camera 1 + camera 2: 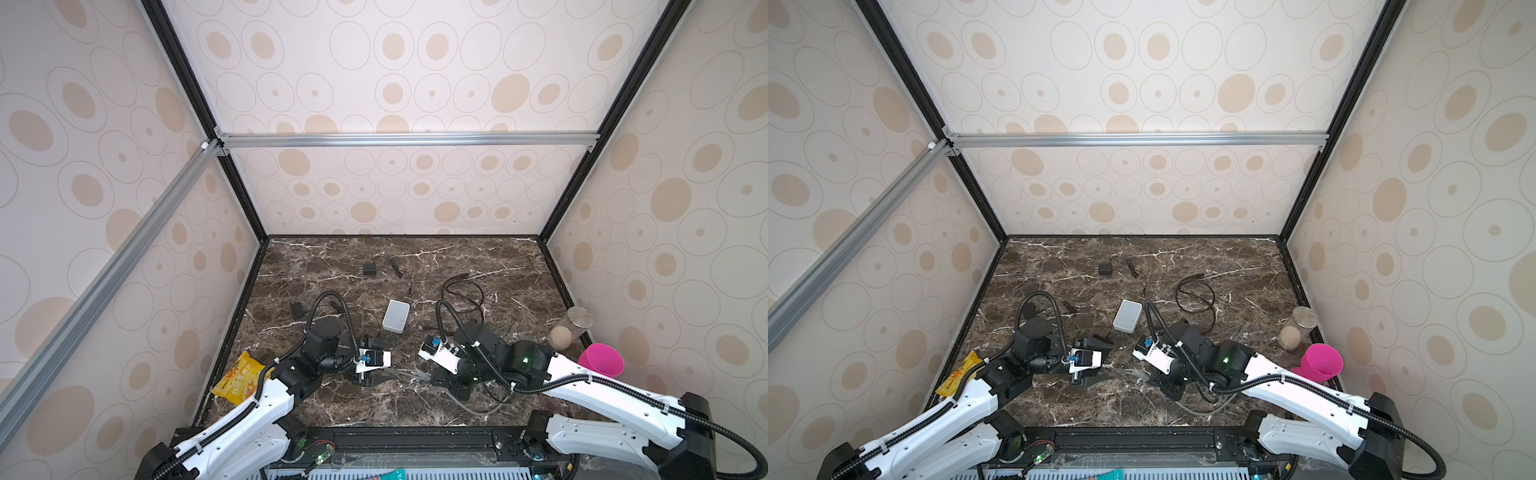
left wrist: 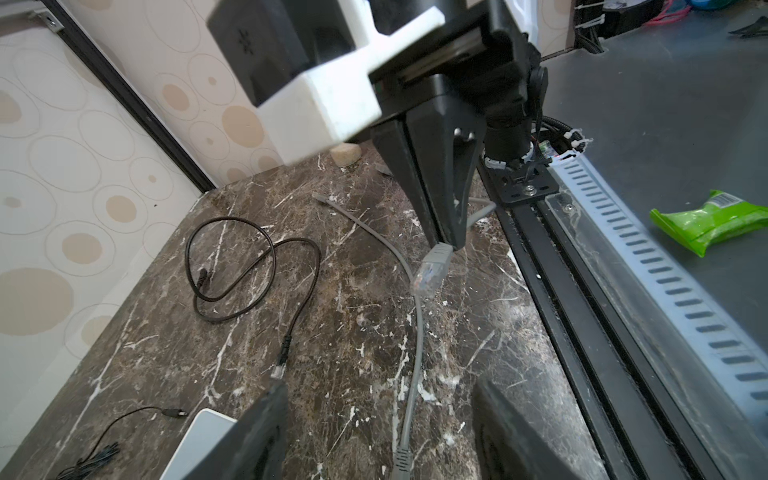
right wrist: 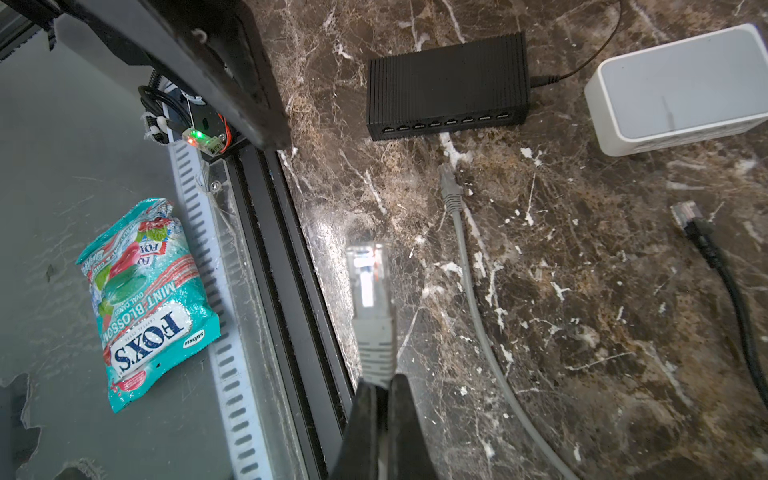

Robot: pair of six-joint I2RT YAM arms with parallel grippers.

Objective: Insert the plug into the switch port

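- Right hand [image 3: 384,380]: two black, wedge-shaped fingers are pressed together on the ribbed grey boot of the plug [image 3: 368,282].
- Plug: a small block of clear, glossy plastic that points away from the fingers. It is held in the air near the front edge of the worktop [image 3: 582,332], well apart from the switch [image 3: 446,89].
- Switch: a flat, black, rectangular box with fine ribs on top. A row of small ports [image 3: 446,122] is on the side toward the plug. It lies on the worktop beside a smooth white box [image 3: 681,83] with rounded corners.
- Left hand [image 2: 380,386]: the fingers stand wide apart and grip nothing. A round grey cable [image 2: 417,345] lies on the worktop between them.
- Worktop: shiny, dark brown marble pattern with white veins.
- Black cable [image 2: 284,349]: thin, lying in a loose loop.
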